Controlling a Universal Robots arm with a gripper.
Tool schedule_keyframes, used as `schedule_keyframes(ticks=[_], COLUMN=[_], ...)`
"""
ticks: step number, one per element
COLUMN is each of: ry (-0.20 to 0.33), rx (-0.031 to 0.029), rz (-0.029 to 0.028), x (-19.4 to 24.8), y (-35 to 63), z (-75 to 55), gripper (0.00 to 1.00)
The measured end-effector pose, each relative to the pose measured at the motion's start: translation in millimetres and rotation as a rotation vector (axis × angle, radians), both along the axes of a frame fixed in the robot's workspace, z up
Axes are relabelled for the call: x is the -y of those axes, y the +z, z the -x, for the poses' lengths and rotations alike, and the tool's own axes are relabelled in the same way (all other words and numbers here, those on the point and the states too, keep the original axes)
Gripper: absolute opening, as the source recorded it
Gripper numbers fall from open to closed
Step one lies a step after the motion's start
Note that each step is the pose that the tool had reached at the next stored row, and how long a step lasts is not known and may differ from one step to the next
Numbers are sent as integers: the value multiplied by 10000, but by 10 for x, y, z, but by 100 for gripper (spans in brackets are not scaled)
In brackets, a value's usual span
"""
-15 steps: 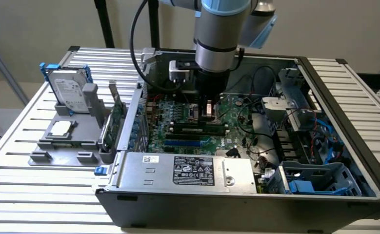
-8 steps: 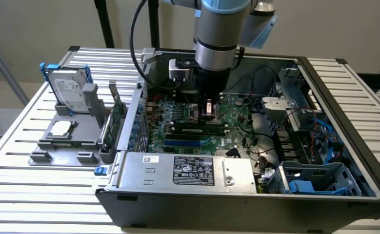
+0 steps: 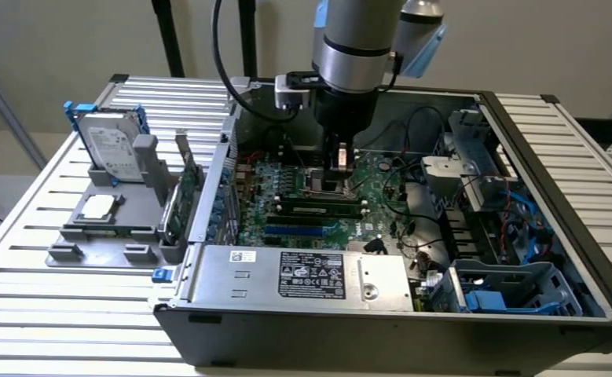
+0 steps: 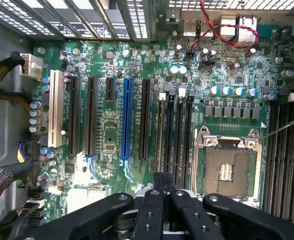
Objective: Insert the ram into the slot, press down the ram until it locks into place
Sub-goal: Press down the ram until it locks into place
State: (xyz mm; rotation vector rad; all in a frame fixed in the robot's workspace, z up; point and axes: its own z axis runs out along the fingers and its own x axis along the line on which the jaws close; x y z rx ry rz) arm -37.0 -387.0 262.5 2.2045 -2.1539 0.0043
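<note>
The open computer case (image 3: pixel 557 236) is set on the slatted surface (image 3: pixel 33 259). Inside, the motherboard (image 4: pixel 112 130) is seen. The end effector (image 3: pixel 339 161) is closed together above the ram (image 4: pixel 160 132), which is seated in a black slot (image 4: pixel 161 167) beside the processor socket (image 4: pixel 228 167).

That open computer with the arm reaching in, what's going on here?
A robot arm is working inside an open computer case lying on a table. Its claw is lowered close over the green main board, shut and holding nothing that I can make out. In the wrist view it sits by the end of a row of long black memory slots. A memory stick looks already stood in one of them; whether it has clicked in, I can't tell.
</note>
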Motion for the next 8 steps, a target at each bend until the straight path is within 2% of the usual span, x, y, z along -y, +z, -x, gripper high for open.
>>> schedule_keyframes(ticks=[8], ry=[1], rx=[0], rz=[0], x=[0], y=[0], z=[0], gripper=[11])
